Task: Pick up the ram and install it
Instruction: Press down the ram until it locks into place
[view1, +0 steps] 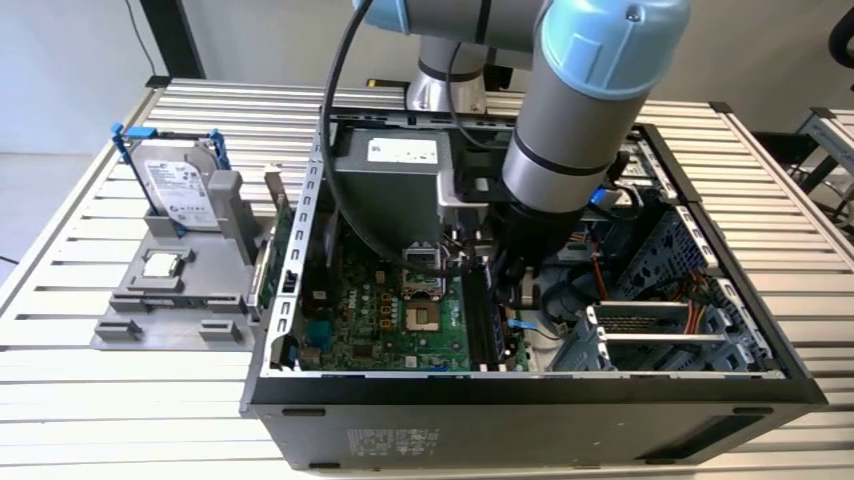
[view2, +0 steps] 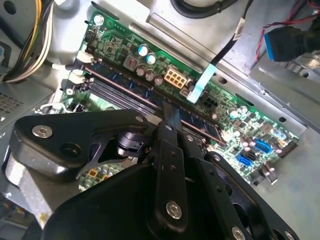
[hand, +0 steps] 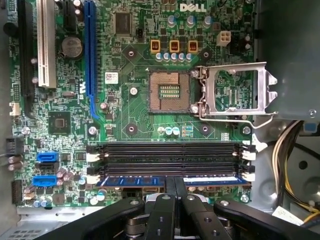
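The gripper (hand: 174, 187) is down inside the open computer case (view1: 534, 385), over the motherboard (hand: 130, 115) near the edge that carries the memory slots (hand: 170, 157). Its two fingers (hand: 161, 212) are drawn narrow and shut on each other over the ram (hand: 150, 181) at the middle of its length. The ram stands on edge, a thin blue-and-dark stick, in the outermost slot of the row, the one nearest the board's edge. Its long axis runs along that slot, parallel to the three bare black slots beside it, so the stick extends to both sides of the fingers and points at the white latches (hand: 248, 176) at each end of the slot. In the second wrist view the same stick (view2: 197, 122) runs out past the fingertips along the slot. The ram lies directly under the tool, with the closing direction of the jaws along its length; whether it is fully seated I cannot tell. The empty processor socket (hand: 169, 91) sits further in on the board with its retention frame (hand: 235, 90) swung open. On the slatted bench beside the case, a grey fixture (view1: 174, 300) holds the hard drive (view1: 174, 185) and the processor chip (view1: 162, 264).
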